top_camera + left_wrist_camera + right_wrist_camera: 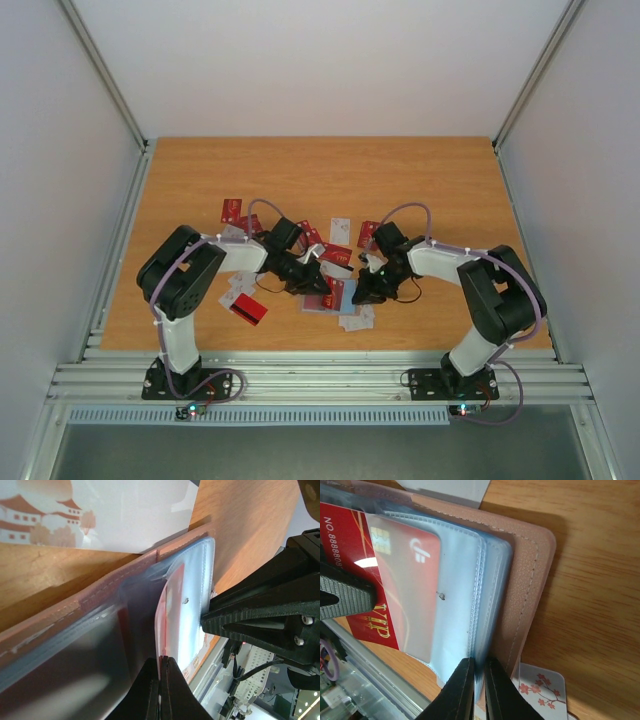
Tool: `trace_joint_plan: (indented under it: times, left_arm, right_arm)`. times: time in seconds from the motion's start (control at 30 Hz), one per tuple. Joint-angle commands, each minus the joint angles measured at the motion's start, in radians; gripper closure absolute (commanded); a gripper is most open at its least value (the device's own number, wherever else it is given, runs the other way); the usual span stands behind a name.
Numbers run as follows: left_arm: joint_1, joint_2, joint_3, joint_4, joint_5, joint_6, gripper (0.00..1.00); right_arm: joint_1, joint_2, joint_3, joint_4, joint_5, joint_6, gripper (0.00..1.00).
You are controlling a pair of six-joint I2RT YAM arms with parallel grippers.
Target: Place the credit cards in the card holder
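The tan card holder (530, 580) lies open on the table, its blue-grey pockets (465, 580) facing up; from above it shows between the two arms (335, 295). My right gripper (480, 672) is shut on the edge of the pocket sleeves. A red credit card (400, 580) with gold lettering sits partly inside a clear pocket. My left gripper (162, 665) is shut on that card's edge (172, 605). In the top view the left gripper (316, 274) and right gripper (362, 290) face each other over the holder.
Loose credit cards are scattered on the wooden table, among them red ones (232, 210) (248, 311) and white ones (340, 230). A white card with red buildings (100, 510) lies beside the holder, and a blossom-printed card (542, 690) pokes out from under it. The metal rail (320, 365) borders the near edge.
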Motion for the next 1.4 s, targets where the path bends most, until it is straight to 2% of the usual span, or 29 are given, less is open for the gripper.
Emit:
trace_joint_plan:
  times: [0.0,0.2,0.37,0.5,0.73,0.9,1.07,1.37]
  left_arm:
    - [-0.006,0.049,-0.003,-0.013,-0.047,0.003,0.99]
    - [-0.007,0.074,-0.012,0.071,0.003,-0.062,0.98]
    - [-0.006,0.071,0.012,0.022,-0.005,-0.043,0.94]
    - [-0.006,0.044,0.027,-0.061,-0.044,-0.012,0.85]
    - [-0.006,-0.017,0.053,-0.188,-0.088,0.057,0.74]
    - [-0.006,-0.030,0.105,-0.337,-0.173,0.114,0.65]
    - [-0.007,-0.029,0.137,-0.396,-0.200,0.131,0.56]
    - [-0.028,-0.008,0.197,-0.487,-0.266,0.148,0.57]
  right_arm:
    - [0.005,0.049,-0.041,0.084,0.022,0.010,0.92]
    - [0.005,0.056,-0.050,0.108,0.012,0.024,0.93]
    - [0.004,0.070,-0.043,0.111,0.000,0.025,0.93]
    - [0.005,0.075,-0.034,0.108,-0.005,0.024,0.93]
    - [0.005,0.072,-0.030,0.097,-0.007,0.020,0.94]
    - [0.005,0.076,-0.016,0.084,-0.010,0.013,0.94]
    - [0.005,0.076,0.006,0.065,-0.009,0.005,0.94]
    - [0.005,0.081,0.014,0.062,-0.013,0.009,0.94]
